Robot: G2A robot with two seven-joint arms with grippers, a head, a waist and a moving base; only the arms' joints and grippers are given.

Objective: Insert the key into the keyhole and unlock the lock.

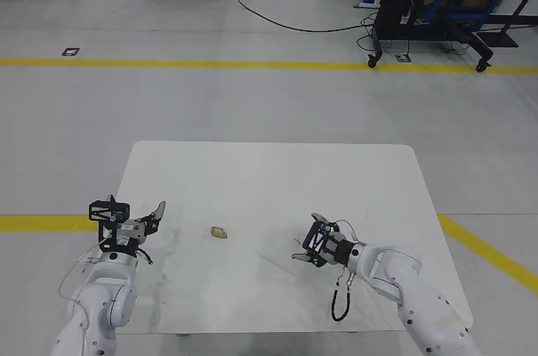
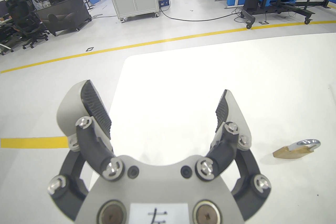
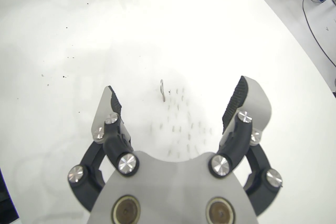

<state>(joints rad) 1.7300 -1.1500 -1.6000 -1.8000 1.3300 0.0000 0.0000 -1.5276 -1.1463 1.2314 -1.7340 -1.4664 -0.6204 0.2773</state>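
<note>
table point(image 1: 277, 178): white, rounded corners.

lock point(image 1: 219, 232): brass body, silver shackle. lies flat on the table toward the near side, between the two arms. nothing touches it.

key point(image 3: 162, 89): small, silver, flat on the table just ahead of the right gripper point(image 3: 177, 86). it is in line with the gap between the fingers and touches neither one. key and lock are well apart; key not in the keyhole. cannot tell whether the shackle is latched.

right gripper: low over the near right part of the table, lock farther ahead of it. jaws spread wide, holding nothing.

left gripper point(image 2: 157, 99): at the table's left edge, near side. jaws spread wide, holding nothing. lock sits off to its right, apart from it.

surface: faint grey scuff marks point(image 3: 181, 117) on the table around and behind the key; a few dark specks point(image 3: 64, 76) farther out.
</note>
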